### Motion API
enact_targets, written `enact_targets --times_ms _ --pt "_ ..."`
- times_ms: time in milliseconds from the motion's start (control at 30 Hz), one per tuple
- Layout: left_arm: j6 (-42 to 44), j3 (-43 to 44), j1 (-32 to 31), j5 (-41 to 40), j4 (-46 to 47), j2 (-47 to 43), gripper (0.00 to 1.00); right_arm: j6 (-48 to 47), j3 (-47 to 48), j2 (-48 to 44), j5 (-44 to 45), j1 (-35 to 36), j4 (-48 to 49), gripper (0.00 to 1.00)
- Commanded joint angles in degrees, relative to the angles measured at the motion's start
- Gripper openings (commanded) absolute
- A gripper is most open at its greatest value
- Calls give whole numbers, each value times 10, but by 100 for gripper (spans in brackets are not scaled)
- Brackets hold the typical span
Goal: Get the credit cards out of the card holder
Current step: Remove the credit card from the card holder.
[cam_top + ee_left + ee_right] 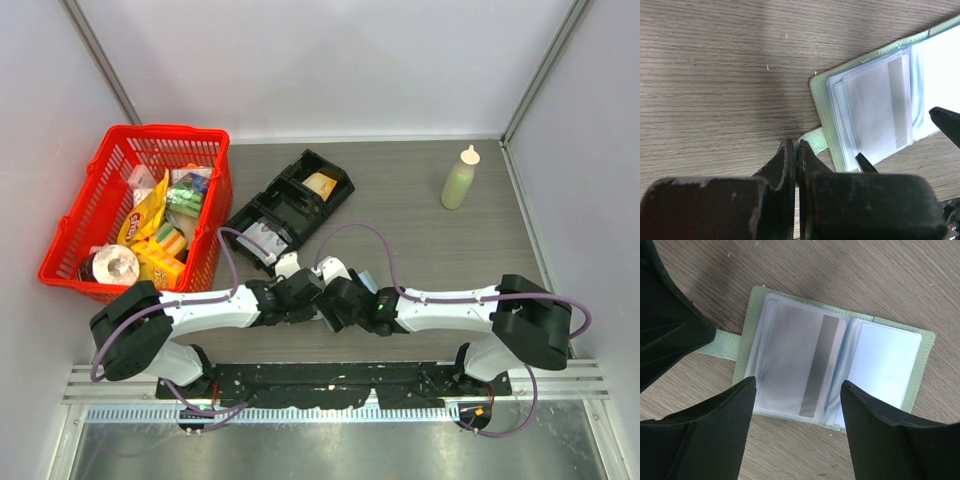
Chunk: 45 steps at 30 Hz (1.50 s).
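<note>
Card holder lies open and flat on the wooden table, on its near half, where my two arms meet. The pale green cover is face down and the clear sleeves face up. From the top camera the wrists hide almost all of it.

My left gripper is pinched together on the green strap tab that sticks out from the side of the cover, and the tab runs straight into the closed tips. My right gripper hangs over the card holder with its fingers spread wide, one at each side of the page nearer the strap. I cannot tell whether the tips touch it.

One of the credit cards sits inside that page's sleeve, its grey stripe showing through the cloudy plastic. The other page shows a pale blue-white sheet, and I cannot tell whether that is a card.

A black tray sits just behind the grippers, a red basket stands to the left, and a squeeze bottle stands well apart at the back right.
</note>
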Motion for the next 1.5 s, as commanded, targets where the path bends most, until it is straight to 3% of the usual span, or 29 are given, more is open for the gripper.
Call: enact_targets --times_ms 0,933,1067,1200,1467 --pt "-5 -4 -1 -5 -2 -12 0 4 19 19 9 4 13 73" --pt "-3 -4 -2 -3 -15 -18 0 5 74 19 218 28 -94 72" --pt "-2 -4 -1 -4 -18 -18 0 -14 73 12 184 29 -74 72" --pt "-4 -6 -1 -8 -18 -22 0 -29 52 2 70 28 -24 73" --pt "-7 -8 -1 -9 -18 -24 0 -32 37 25 16 28 6 74"
